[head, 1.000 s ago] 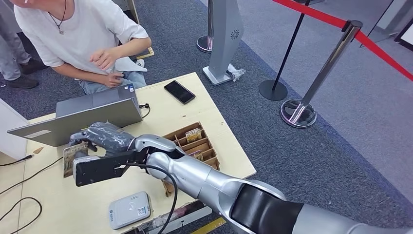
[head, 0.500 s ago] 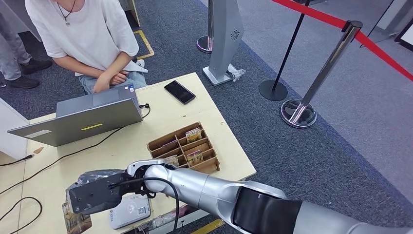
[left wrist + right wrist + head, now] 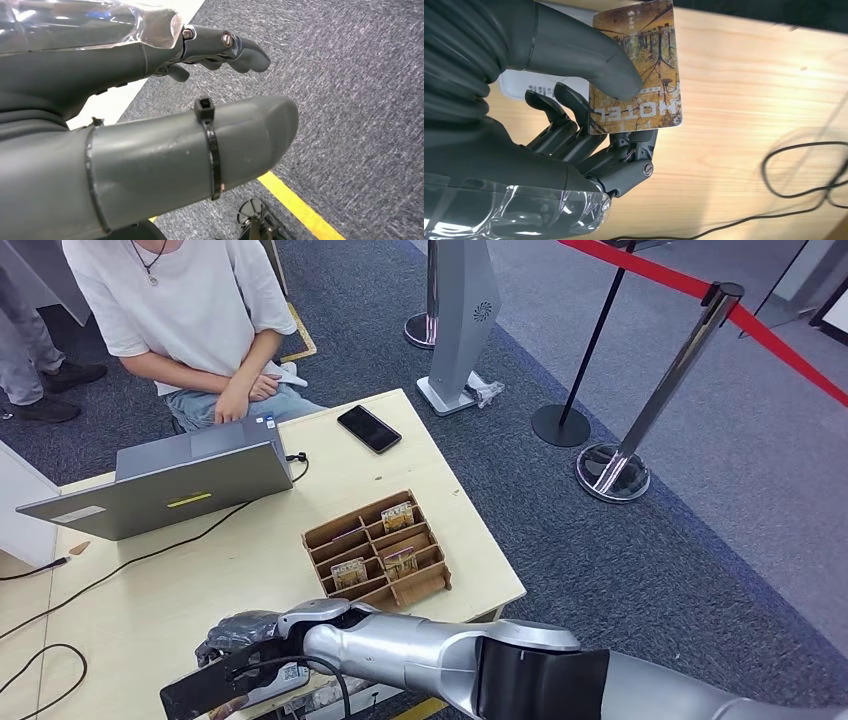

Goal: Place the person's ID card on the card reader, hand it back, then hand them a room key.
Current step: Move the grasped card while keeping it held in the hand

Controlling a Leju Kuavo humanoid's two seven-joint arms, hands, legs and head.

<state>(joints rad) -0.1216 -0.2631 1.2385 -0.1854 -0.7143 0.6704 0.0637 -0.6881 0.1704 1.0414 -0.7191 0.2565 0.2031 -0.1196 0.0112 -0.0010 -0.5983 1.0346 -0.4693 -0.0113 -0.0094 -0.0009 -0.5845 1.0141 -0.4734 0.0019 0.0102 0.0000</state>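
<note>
Right hand [image 3: 235, 635] sits at the near edge of the wooden table [image 3: 250, 550], low over the card reader [image 3: 285, 677], which is mostly hidden under it. Reader is a pale grey, rounded-corner plastic slab. In the right wrist view the hand [image 3: 589, 135] pinches a card [image 3: 638, 67]: thick grey thumb pressed on the printed face, dark fingers [image 3: 574, 130] curled behind it. Card is a flat glossy rectangle with rounded corners, brown-gold tree print, "HOTEL" lettering. White edge of the reader [image 3: 524, 85] shows just behind the thumb; cannot tell if the card touches it. Hand's back is wrapped in crinkled clear film. Black cable [image 3: 804, 175] loops on the light wood grain beside it.

Left hand [image 3: 150, 120] hangs off the table above speckled grey carpet [image 3: 350, 75] with a yellow floor stripe [image 3: 300, 207]. It holds nothing: smooth matte thumb with a black zip tie around it, dark fingers [image 3: 240, 47] lightly bent and apart from the thumb.

Mid-table: brown cardboard divider tray [image 3: 375, 552], slotted compartments, several hold more of the gold-print cards [image 3: 400, 562]. Further back, grey laptop [image 3: 165, 485] with its lid open, then a black phone [image 3: 368, 428] flat near the far edge.

Person in a white tee [image 3: 185, 310] sits behind the laptop. Chrome stanchions [image 3: 655, 400] with a red belt stand on the carpet, far right.
</note>
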